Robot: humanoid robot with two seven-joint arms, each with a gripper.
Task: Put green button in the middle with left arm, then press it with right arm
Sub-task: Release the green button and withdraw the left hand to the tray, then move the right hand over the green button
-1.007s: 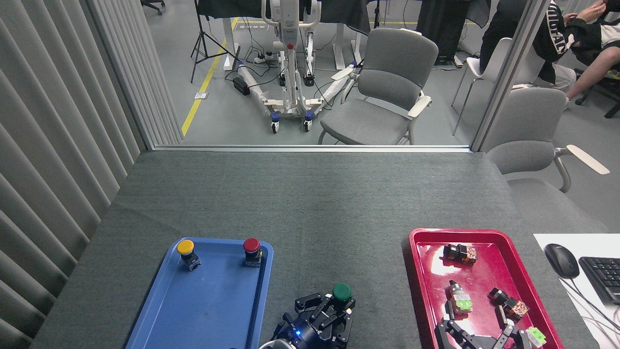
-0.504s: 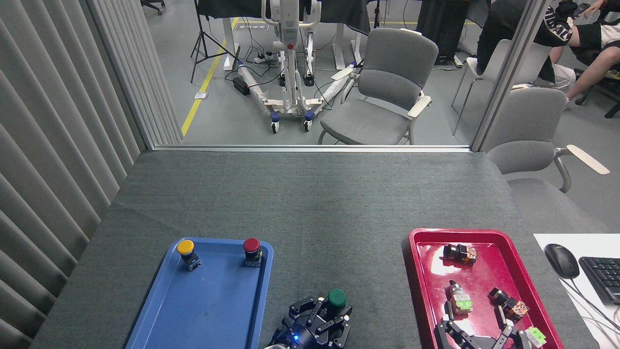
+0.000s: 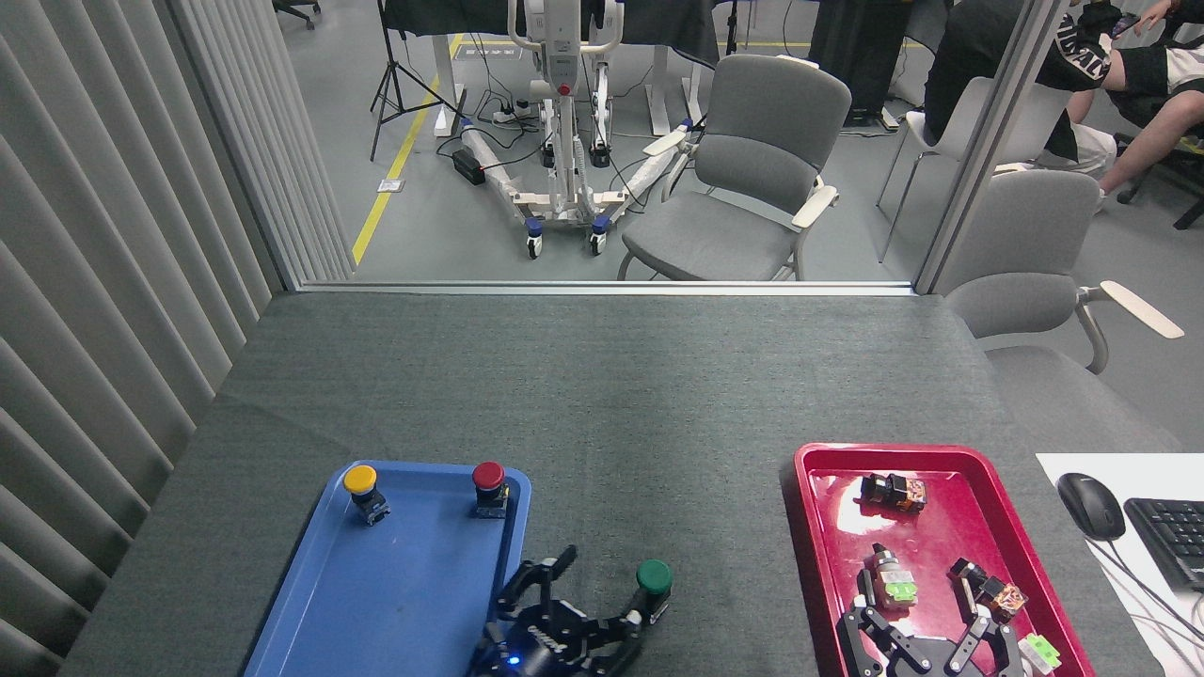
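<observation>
The green button point(image 3: 653, 577) stands upright on the bare dark-grey cover, in the middle point(image 3: 658, 489) between the two trays. My left gripper point(image 3: 598, 600) is low at the near edge, just left of the button, with its black fingers spread open. One finger point(image 3: 632, 617) reaches to the button's base; whether it touches is unclear. My right gripper point(image 3: 918, 622) hangs open over the near end of the red tray point(image 3: 807, 527), holding nothing.
A blue tray point(image 3: 395, 602) at left holds a yellow-capped button point(image 3: 362, 489) and a red-capped button point(image 3: 488, 486). Several small switch parts lie in the red tray. A mouse point(image 3: 1089, 504) and keyboard point(image 3: 1171, 536) sit at far right.
My left gripper, shut around the green button before, has spread its fingers and shifted left and back, leaving the button standing on the cover. My right gripper has come slightly further into view.
</observation>
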